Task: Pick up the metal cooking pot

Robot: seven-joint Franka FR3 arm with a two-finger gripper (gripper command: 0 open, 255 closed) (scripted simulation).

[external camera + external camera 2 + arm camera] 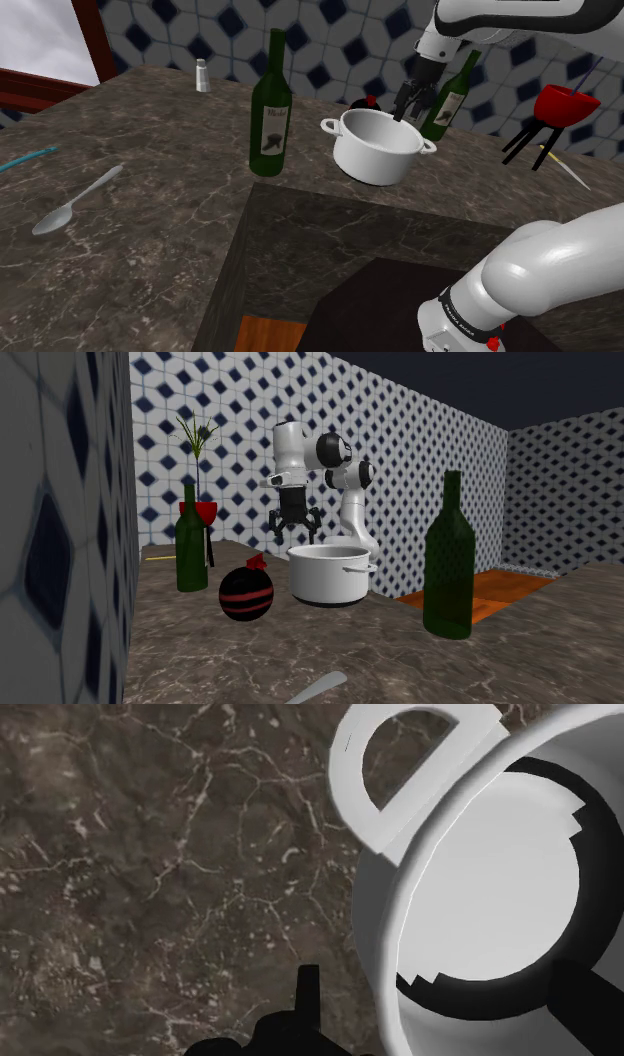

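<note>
Fingers: the black fingers (308, 1004) stand wide apart and clasp nothing. In the wrist view one lies outside the pot's wall and the other over its hollow. Contact with the rim cannot be told.
Gripper: the gripper (408, 105) (294, 532) (445, 999) points down over the pot's far rim.
Pot: the white pot (375, 150) (328, 577) (480, 884) stands upright on the dark marbled counter (150, 250), near its inner corner. Its material is not plain.
Wrist view adds: a loop handle (400, 774), seen from above, beside the gripper.
Second exterior view adds: a black ball with red stripes (246, 592) just beside the pot, at that view's left. From the shoulder, just its red top peeps behind the pot.
Bottles: one green bottle (270, 105) (448, 562) stands near the pot at the shoulder view's left. Another (190, 542) stands farther back, partly hidden by the arm from the shoulder.
Cut off: the spoon (75, 203) lies whole in the shoulder view but is clipped at the second exterior view's bottom edge.
</note>
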